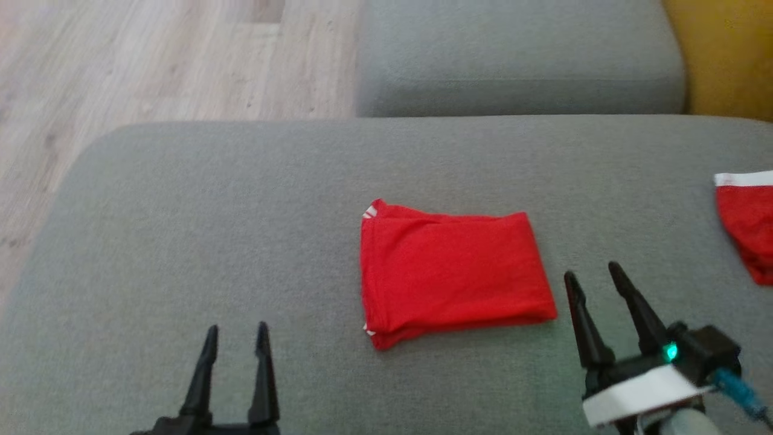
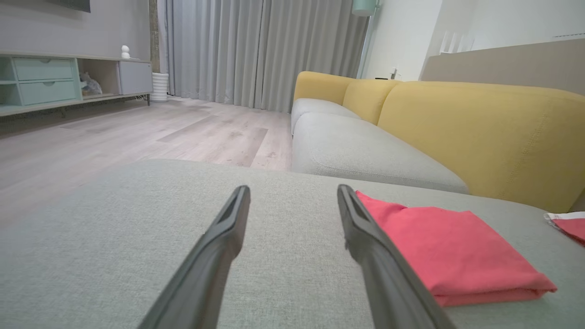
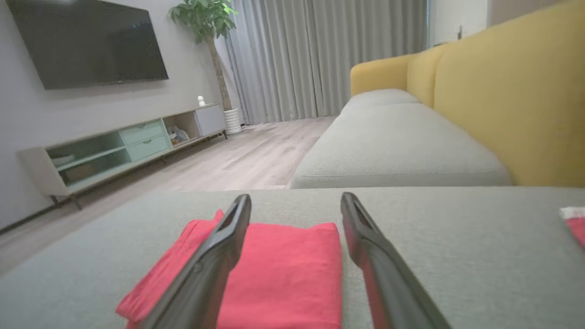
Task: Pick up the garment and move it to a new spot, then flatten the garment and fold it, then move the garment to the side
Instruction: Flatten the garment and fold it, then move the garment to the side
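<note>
Lying folded on the cushion [image 1: 241,211], the garment [image 1: 453,275] is left untouched. The left tool [image 1: 237,328] and right tool [image 1: 592,271] are held spread and empty.

A second red garment [image 1: 747,223] with a white band, toward the right side of the sofa seat [image 1: 181,229], is cut off by the picture's edge, so its shape cannot be told. In the right wrist view the fingers of the right gripper [image 3: 296,197] cover part of the folded red garment [image 3: 283,265], whose near edge runs off the bottom. The base of the left gripper [image 1: 237,327] is cut off in the head view. A white figure [image 2: 124,51] on the far cabinet [image 2: 45,84] is too small to identify
</note>
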